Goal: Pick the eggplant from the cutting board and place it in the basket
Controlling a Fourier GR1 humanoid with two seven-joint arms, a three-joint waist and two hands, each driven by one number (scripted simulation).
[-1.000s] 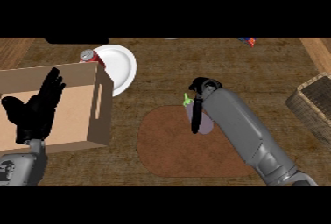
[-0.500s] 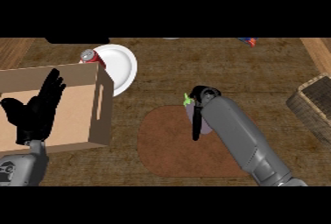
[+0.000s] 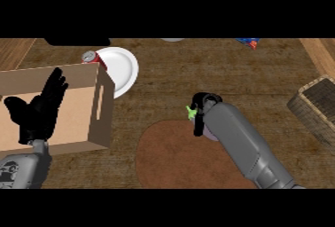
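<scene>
Purple eggplant point(image 3: 207, 133) at the upper right rim of the round brown wooden cutting board point(image 3: 170, 155): only a pale sliver and the green stem tip show, the rest lies under the black right hand point(image 3: 207, 99) and its grey forearm point(image 3: 242, 142). Grip can't be told. The forearm also covers the board's right side, and the board's lower edge is cut off. Woven wicker basket point(image 3: 314, 106) at the counter's right edge is cut off. Open cardboard box point(image 3: 98, 111) is cut off at left, partly covered by the black left hand point(image 3: 39, 111). White round plate point(image 3: 124, 66) and red can point(image 3: 89, 56) are half hidden behind the box's far corner. Blue-and-red item point(image 3: 248, 42) at the counter's far edge is cut off and can't be identified.
</scene>
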